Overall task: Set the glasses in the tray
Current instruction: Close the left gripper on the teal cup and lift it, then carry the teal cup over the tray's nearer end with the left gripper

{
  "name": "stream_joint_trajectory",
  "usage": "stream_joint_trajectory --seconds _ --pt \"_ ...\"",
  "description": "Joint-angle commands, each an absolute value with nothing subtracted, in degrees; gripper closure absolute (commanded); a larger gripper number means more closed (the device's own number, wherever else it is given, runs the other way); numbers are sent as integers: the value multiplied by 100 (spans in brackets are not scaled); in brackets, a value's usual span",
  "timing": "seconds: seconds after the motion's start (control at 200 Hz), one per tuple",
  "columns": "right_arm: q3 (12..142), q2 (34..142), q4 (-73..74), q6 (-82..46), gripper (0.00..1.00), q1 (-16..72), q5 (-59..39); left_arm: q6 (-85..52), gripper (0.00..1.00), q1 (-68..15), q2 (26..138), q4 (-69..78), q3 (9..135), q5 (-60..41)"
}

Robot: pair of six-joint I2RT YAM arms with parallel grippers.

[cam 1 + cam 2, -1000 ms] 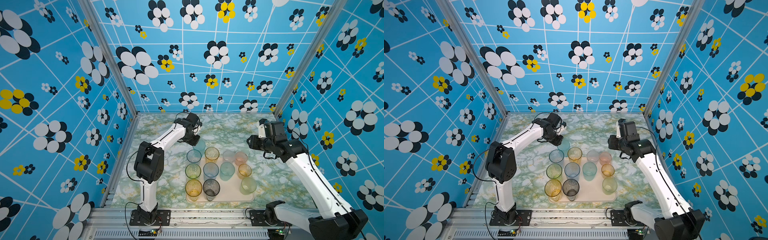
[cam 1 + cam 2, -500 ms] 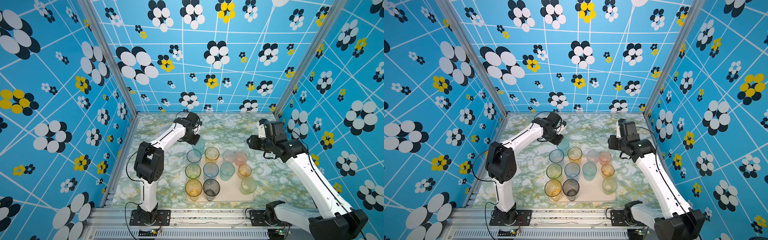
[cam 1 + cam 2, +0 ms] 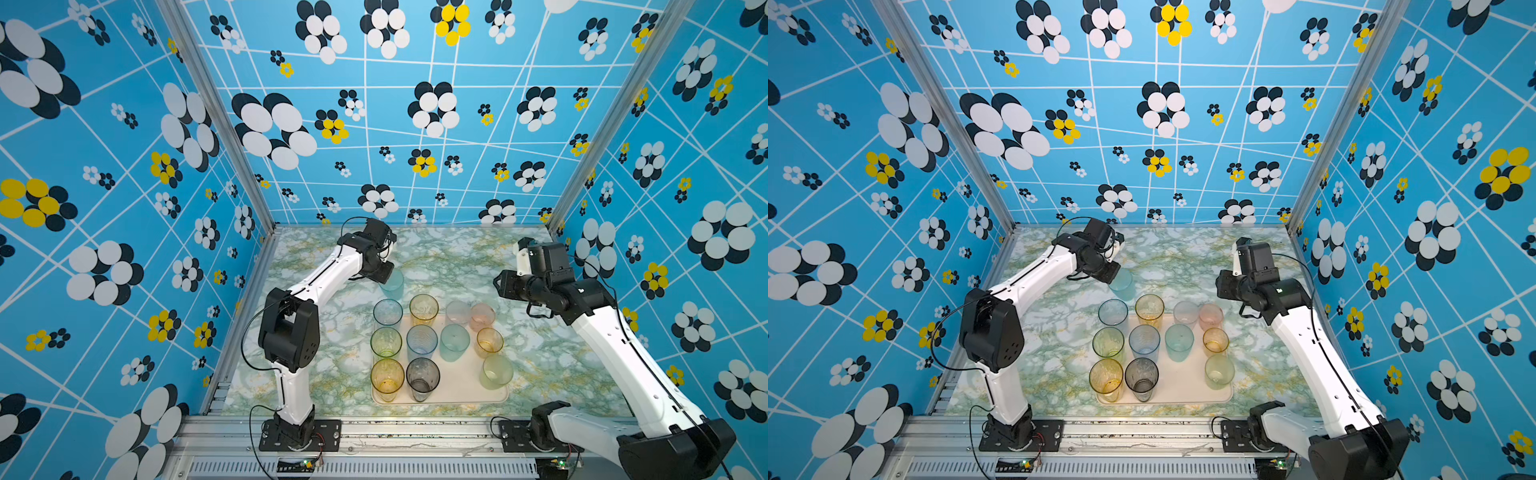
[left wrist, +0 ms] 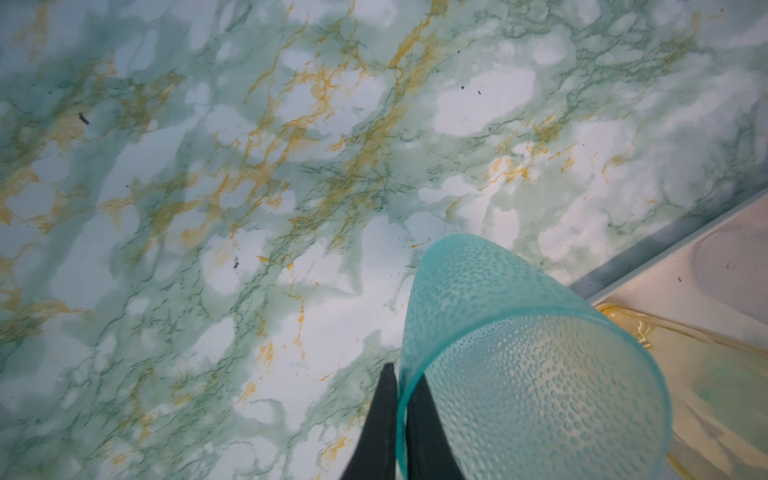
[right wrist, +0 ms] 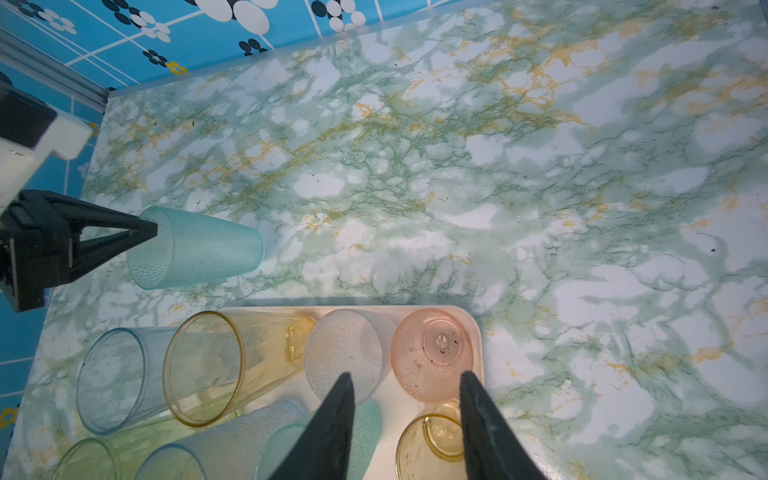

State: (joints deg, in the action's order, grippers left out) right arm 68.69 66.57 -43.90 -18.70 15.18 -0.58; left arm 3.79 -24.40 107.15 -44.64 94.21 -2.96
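— Marble-print tabletop [image 3: 457, 257], green and gold veins. Biggest item on it?
— Cream tray [image 3: 457, 386], near the front edge, about centre. Eleven glasses [image 3: 422, 340] stand upright on it in rows, the left column tight along the left rim.
— The twelfth?
— Teal glass [image 3: 392, 284], off the tray, just beyond its far left corner. Upright. Whether its base touches the marble: cannot tell.
— Left gripper [image 4: 402, 374]?
— Clamped on that teal glass, pinching the wall at the rim, one finger inside and one outside. In the left wrist view the fingers sit tight against the wall.
— Right gripper [image 5: 405, 375]?
— Jaws apart, nothing between them. It hangs above the tray's far right corner, over the short clear glass [image 5: 340, 345] and the short pink glass [image 5: 432, 349], touching neither.
— Those two?
— Side by side against the far rim, the pink one at the corner.
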Motion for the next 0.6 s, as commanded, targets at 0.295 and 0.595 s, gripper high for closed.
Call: stream_joint_trajectory --seconds 0.295,0.595 --pt "6629 6583 -4315 -1854 56 1481 132 228 96 -2410 8692 -3578 8761 -510" --pt "6547 6582 -4105 -2017 56 1485 246 753 95 -3153 7627 -3995 8921 -1346"
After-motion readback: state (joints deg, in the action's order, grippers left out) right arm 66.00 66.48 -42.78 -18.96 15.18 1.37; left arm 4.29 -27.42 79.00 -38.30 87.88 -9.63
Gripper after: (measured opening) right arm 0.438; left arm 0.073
